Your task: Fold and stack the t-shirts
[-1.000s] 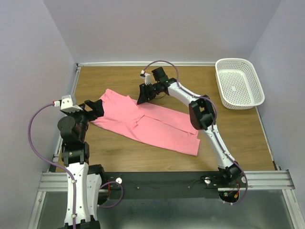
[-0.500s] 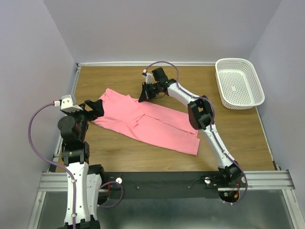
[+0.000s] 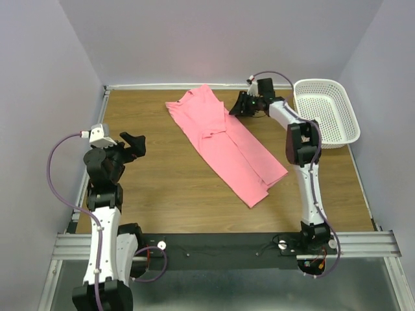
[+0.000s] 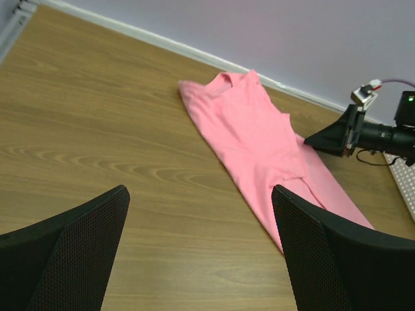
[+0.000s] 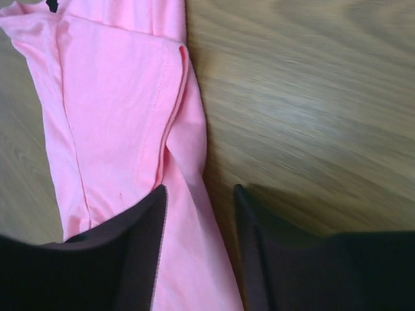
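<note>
T-shirt (image 3: 227, 142) swung rightward; left pincer (image 4: 201, 246), right pincer (image 5: 200, 214) both apart; right wrist alone shows label (image 5: 52, 5).

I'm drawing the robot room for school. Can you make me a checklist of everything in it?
Surface: wooden table.
Job's things: one pink t-shirt, lying flat, long and narrow, slanting from far middle towards near right; no stack yet.
Clutter: white basket, far right corner, nothing seen inside.
Grippers: left gripper open over bare wood, apart from the shirt; right gripper open, shirt edge between its fingers.
Cables: left purple cable; right purple cable.
Surroundings: pale walls; metal rail at the near edge.
</note>
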Robot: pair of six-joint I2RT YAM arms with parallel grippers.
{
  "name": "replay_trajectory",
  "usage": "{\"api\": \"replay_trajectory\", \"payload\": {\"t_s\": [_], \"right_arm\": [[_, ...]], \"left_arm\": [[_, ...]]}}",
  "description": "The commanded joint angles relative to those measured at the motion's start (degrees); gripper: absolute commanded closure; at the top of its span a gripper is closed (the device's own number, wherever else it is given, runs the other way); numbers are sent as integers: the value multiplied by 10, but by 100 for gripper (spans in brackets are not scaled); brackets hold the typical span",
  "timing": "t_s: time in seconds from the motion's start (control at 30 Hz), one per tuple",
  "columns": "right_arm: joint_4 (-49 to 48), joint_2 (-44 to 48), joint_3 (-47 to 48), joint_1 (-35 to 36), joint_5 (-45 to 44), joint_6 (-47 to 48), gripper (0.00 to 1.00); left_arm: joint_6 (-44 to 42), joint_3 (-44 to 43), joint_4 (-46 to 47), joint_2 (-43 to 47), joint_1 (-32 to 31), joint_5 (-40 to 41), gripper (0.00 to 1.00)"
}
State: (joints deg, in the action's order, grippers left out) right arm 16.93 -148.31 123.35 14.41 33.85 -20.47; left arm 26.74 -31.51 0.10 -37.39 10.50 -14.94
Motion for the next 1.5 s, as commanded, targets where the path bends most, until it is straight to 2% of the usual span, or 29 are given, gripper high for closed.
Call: {"api": "replay_trajectory", "payload": {"t_s": [0.0, 0.13, 0.17, 0.2, 0.23, 0.27, 0.33, 0.47, 0.53, 0.57, 0.67, 0.73, 0.77, 0.97, 1.07, 1.1, 1.2, 1.47], "right_arm": [[21, 74, -92, -16, -46, 74, 38], [21, 154, -178, -20, -84, 160, 29], [21, 194, -198, -21, -71, 182, 27], [22, 220, -239, -23, -58, 237, 25], [23, 244, -239, -22, -42, 264, 25], [28, 297, -293, -22, 3, 318, 25], [35, 347, -345, -21, 57, 369, 24], [47, 466, -476, -20, 119, 422, 24], [49, 517, -502, -20, 146, 420, 24], [50, 530, -523, -20, 163, 416, 24], [53, 573, -542, -20, 182, 402, 24], [54, 598, -556, -20, 193, 398, 24], [54, 605, -561, -20, 193, 396, 24], [53, 631, -579, -20, 193, 402, 24], [54, 633, -577, -20, 200, 399, 24], [55, 638, -576, -20, 204, 399, 23], [55, 649, -575, -20, 206, 396, 24], [55, 662, -572, -20, 217, 390, 24]], "left_arm": [[65, 33, 50, -61, -2, -55, 3], [102, 38, 84, -146, -71, -22, 6], [107, 30, 91, -180, -120, 8, 6], [117, 26, 110, -196, -148, 22, 7], [120, 20, 117, -215, -170, 35, 6], [125, 4, 124, -257, -197, 57, 7], [130, -17, 140, -305, -207, 77, 6], [118, -116, 158, -466, -210, 145, 7], [107, -167, 148, -527, -210, 145, 9], [99, -225, 139, -587, -208, 145, 9], [94, -330, 105, -694, -196, 135, 13], [93, -397, 84, -755, -184, 114, 21], [91, -398, 70, -756, -182, 114, 21], [77, -575, 0, -876, -166, 102, 31], [89, -643, -83, -912, -159, 104, 33], [80, -680, -83, -934, -157, 80, 40], [90, -759, -140, -981, -149, 62, 46], [101, -858, -204, -1045, -141, 37, 59]]}}
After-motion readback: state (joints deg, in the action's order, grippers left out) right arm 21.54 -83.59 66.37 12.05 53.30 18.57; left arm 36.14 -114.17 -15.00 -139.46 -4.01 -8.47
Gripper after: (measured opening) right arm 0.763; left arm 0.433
